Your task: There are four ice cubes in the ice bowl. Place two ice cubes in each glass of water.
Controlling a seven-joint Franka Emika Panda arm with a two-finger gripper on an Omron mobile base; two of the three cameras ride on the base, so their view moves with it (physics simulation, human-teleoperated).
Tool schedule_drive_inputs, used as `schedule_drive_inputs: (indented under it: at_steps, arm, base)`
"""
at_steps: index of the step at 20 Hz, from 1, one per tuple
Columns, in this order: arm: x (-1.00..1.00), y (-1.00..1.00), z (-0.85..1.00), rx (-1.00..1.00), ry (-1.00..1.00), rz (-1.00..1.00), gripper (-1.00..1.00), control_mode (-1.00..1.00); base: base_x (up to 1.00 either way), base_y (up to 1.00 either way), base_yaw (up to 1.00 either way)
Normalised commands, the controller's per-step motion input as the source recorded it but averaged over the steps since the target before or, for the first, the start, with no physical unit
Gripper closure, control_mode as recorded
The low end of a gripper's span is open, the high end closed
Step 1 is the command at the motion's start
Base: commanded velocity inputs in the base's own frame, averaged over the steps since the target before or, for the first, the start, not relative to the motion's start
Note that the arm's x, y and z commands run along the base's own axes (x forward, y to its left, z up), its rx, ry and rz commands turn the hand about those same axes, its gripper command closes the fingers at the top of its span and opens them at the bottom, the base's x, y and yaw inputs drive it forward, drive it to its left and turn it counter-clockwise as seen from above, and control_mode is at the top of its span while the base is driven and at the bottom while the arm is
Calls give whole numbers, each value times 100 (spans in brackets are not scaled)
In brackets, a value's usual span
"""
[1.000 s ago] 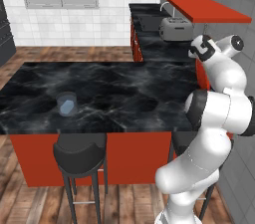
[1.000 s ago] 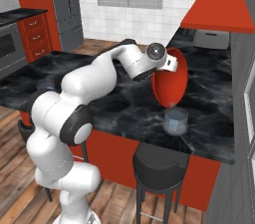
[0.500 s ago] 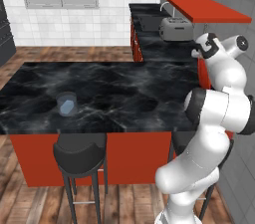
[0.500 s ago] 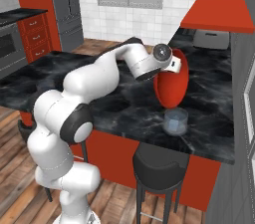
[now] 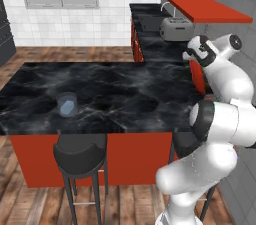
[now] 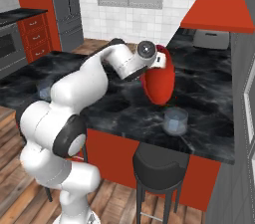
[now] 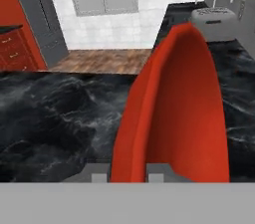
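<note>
1. The two-finger gripper is clamped tight on the rim of the glossy red round ice bowl, tipping it on edge, probably for pouring.
2. A grey-blue glass tumbler stands at the bowl's five o'clock; the other tumbler sits well apart.

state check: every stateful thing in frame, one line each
gripper: shut on the bowl's rim
bowl: held up off the counter, tipped on edge, no cubes visible inside
near glass: upright on the counter, below the bowl
far glass: upright on the counter, apart from the arm
toaster: on the back counter, untouched
</note>
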Motion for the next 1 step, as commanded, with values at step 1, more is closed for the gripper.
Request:
schedule_drive_inputs:
  at_steps: [1]
  arm:
    - [-48,100,0,-52,0,17,100,-100]
  base:
    - [0,0,0]
